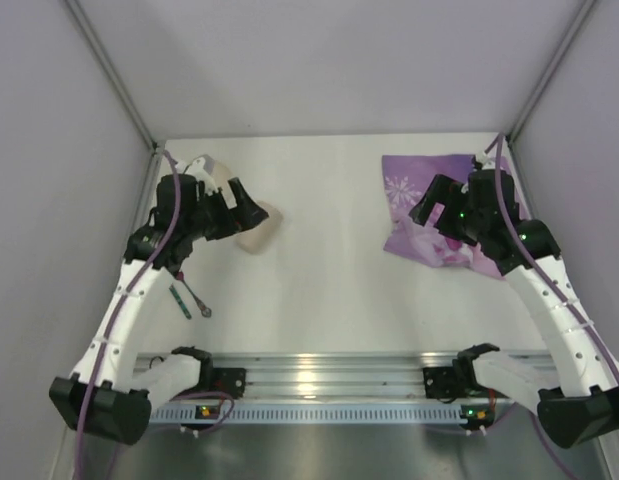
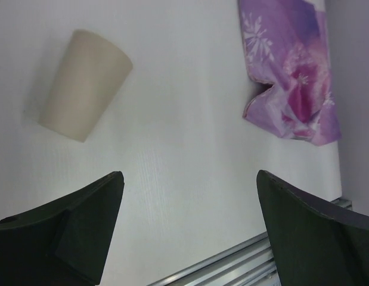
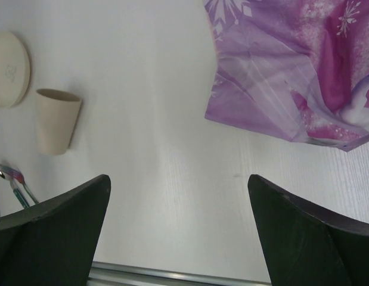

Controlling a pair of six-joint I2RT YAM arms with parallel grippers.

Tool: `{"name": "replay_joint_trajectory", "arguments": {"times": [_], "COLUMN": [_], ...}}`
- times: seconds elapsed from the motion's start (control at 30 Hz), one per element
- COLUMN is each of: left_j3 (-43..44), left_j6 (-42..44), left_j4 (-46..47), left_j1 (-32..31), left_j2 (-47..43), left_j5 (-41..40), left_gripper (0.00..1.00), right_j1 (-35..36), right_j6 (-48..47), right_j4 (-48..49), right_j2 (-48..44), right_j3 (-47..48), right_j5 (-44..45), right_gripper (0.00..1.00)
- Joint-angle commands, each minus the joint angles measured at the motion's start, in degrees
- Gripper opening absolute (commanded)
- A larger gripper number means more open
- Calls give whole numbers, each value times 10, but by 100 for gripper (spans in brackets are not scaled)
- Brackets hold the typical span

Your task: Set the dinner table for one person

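The white dinner table (image 1: 329, 290) has a ribbed aluminium rail (image 1: 329, 375) along its near edge. A crumpled purple placemat (image 1: 424, 195) lies at the back right and also shows in the right wrist view (image 3: 279, 71). A beige cup (image 1: 257, 232) appears to lie on its side at the left. A beige plate (image 1: 207, 168) sits at the back left, partly hidden by my left arm. A spoon and a green-handled utensil (image 1: 189, 296) lie near the left edge. My left gripper (image 2: 190, 196) is open and empty, above the table beside the cup (image 2: 83, 83). My right gripper (image 3: 178, 196) is open and empty, by the placemat's near left edge.
Grey side walls close in the table on the left and right, with metal posts at the back corners. The arm bases stand on the rail at the near edge. The right wrist view also shows the plate (image 3: 8, 68), the cup (image 3: 56, 119) and the utensils (image 3: 14, 179).
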Motion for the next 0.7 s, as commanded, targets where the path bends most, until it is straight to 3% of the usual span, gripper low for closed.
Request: {"name": "replay_joint_trajectory", "arguments": {"times": [0.0, 0.03, 0.07, 0.13, 0.27, 0.4, 0.53, 0.67], "left_j3": [-29, -48, -77, -82, -37, -12, 2, -1], "left_j6": [-61, -66, -81, -98, -50, -5, -13, -58], "left_j4": [16, 63, 76, 71, -17, -52, -60, -40], "left_j1": [3, 4, 3, 3, 0, -25, -146, -195], "left_j2": [-63, -70, -72, -65, -33, 30, 95, 103], "left_j5": [4, 66, 74, 54, -66, -94, -132, -110], "left_gripper": [98, 98, 99, 98, 98, 99, 99, 98], "right_j1": [3, 3, 4, 3, 4, 3, 14, 55], "right_j6": [-4, -11, -12, -25, -37, -40, -55, -45], "right_j4": [-12, -13, -19, -30, -59, -59, -9, 69], "right_j2": [-26, -34, -35, -35, -46, -71, -23, 33], "right_j3": [8, 5, 6, 24, 36, 10, -42, -90], "right_j5": [6, 8, 10, 12, 34, 15, -159, -279], "right_gripper": [100, 100, 100, 100, 100, 100, 100, 100]}}
